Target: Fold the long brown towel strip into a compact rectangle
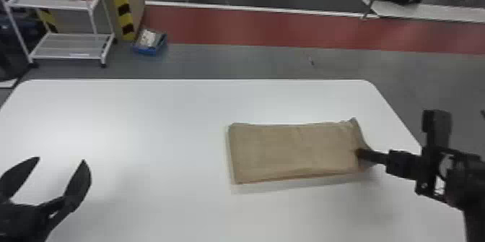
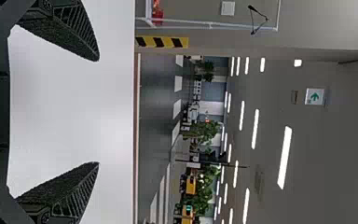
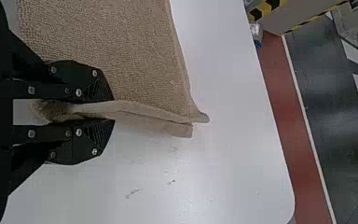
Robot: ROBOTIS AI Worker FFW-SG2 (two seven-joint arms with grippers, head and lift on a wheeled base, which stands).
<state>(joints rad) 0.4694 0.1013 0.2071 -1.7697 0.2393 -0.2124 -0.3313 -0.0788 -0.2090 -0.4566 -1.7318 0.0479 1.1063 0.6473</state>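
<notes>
White worktop (image 1: 151,115): carries the folding job, now apparently at the start of a crosswise fold.
Brown towel strip (image 1: 292,151): lies toward the right edge, partly folded by its look.
Left gripper (image 1: 61,159): hangs wide and empty above the near left corner.
Right gripper (image 3: 112,110): pinches the towel's right end; next, likely, lift and carry it leftward, then press flat.
</notes>
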